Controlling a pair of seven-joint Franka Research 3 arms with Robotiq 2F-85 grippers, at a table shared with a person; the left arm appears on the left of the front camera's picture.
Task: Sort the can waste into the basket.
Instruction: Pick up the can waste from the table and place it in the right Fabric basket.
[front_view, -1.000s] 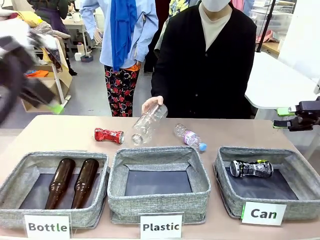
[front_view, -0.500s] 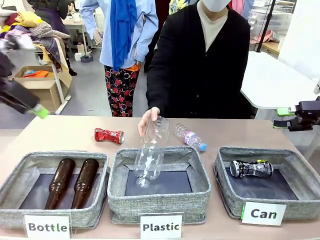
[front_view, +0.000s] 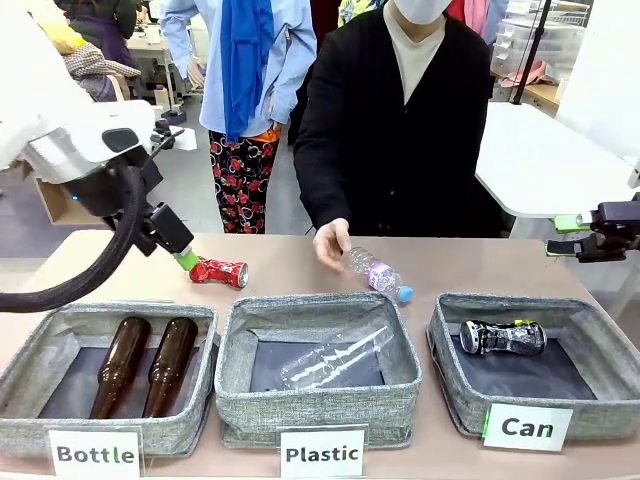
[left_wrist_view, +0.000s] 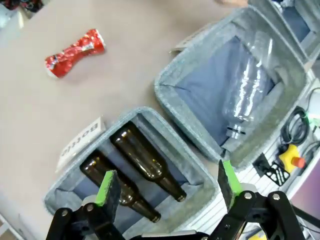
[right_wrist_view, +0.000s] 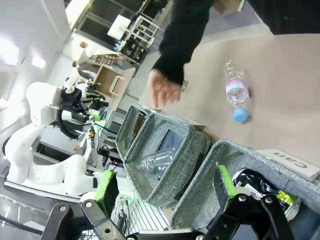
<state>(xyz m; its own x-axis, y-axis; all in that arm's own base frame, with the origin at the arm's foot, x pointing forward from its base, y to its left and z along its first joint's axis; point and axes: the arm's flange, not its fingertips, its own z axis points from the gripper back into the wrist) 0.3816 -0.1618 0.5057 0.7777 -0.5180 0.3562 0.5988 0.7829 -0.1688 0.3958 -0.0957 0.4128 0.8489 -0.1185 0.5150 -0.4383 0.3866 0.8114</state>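
the left arm (front_view: 70, 140) looms in the upper left of the front view, its left gripper (left_wrist_view: 167, 182) spread wide and empty. the can basket (front_view: 605, 405) sits lower right. the right gripper (right_wrist_view: 165, 187) is also wide, holding nothing. the black-and-silver can (front_view: 503, 337) lies inside the basket; the red can (front_view: 218, 271) lies on the table (front_view: 280, 262), left of centre.

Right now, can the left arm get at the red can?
Probably yes. The left gripper is open and hangs near the red can, which lies alone on bare table. The person's hand is off by the small bottle, well clear.
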